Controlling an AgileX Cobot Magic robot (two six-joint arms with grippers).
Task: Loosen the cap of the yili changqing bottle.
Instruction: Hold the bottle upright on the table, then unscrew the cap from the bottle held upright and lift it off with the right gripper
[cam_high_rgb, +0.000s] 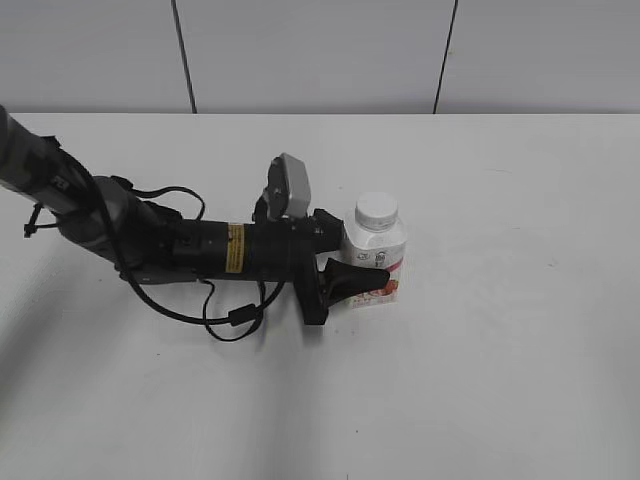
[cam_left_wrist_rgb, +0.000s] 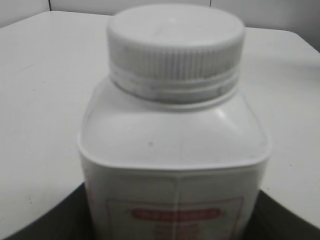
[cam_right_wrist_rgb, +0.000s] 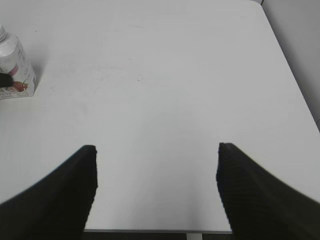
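The yili changqing bottle (cam_high_rgb: 377, 262) stands upright on the white table near the middle, white with a pink-red fruit label. Its white ribbed cap (cam_high_rgb: 377, 211) sits on the neck. My left gripper (cam_high_rgb: 352, 262) reaches in from the left and is shut on the bottle's body, one finger in front, the other behind. In the left wrist view the bottle (cam_left_wrist_rgb: 172, 165) fills the frame, with the cap (cam_left_wrist_rgb: 175, 42) on top and dark jaws at both lower corners. My right gripper (cam_right_wrist_rgb: 156, 160) is open and empty over bare table; the bottle (cam_right_wrist_rgb: 15, 67) shows far left there.
The left arm (cam_high_rgb: 170, 245) with its cables lies low across the table's left half. The table's (cam_right_wrist_rgb: 165, 75) near edge shows at the bottom of the right wrist view and its right edge at the upper right. A panelled wall stands behind.
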